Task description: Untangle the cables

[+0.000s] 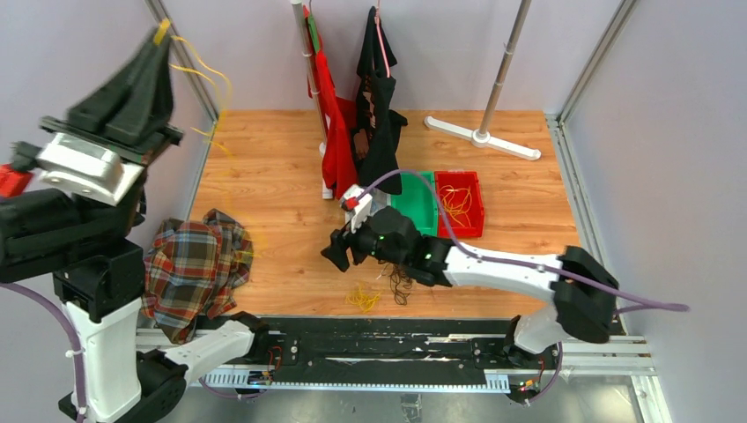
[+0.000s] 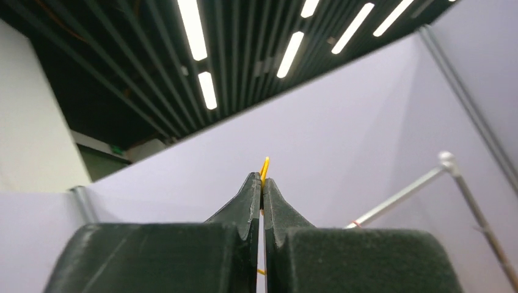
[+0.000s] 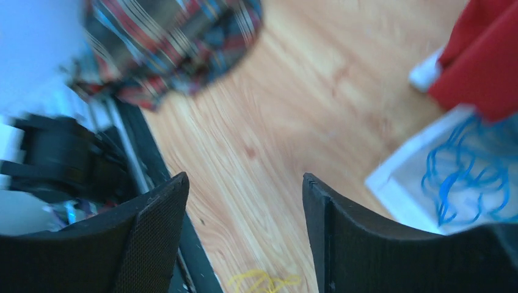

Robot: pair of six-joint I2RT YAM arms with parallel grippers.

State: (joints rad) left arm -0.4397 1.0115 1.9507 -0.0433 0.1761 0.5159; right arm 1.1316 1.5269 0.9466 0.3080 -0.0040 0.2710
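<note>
- the left end effector (image 1: pixel 157 48) is raised high in the upper left of the top view, clenched on a thin yellow cable (image 1: pixel 161 33). in the left wrist view only a short yellow tip (image 2: pixel 264 166) pokes past the closed fingertips. the hold looks shallow, so the strand could slip out under any pull.
- that strand trails down the left side of the frame toward the crumpled plaid cloth (image 1: pixel 194 264). i cannot tell whether its lower end is free or caught there. if snagged, further lifting could drag the cloth or whip the wire loose.
- the right end effector (image 1: pixel 336 251) hovers released over the wooden tabletop (image 1: pixel 282 176) in mid frame, its fingers (image 3: pixel 156 232) wide apart and holding nothing.
- just below it in the top view, a small yellow looped bundle (image 1: pixel 363 300) and a dark brown wire bundle (image 1: pixel 401 282) lie close together near the lower edge of the wood. a careless descent could pinch both at once and tighten the tangle, or push them off that edge.
- blue cable loops (image 3: pixel 464 174) sit in a pale tray (image 3: pixel 397 183) at the right of the right wrist view. more yellow wire (image 1: pixel 455 207) lies in a red plastic bin (image 1: pixel 460 175). a sweep of the arm or its purple hose (image 1: pixel 493 256) could hook these.
</note>
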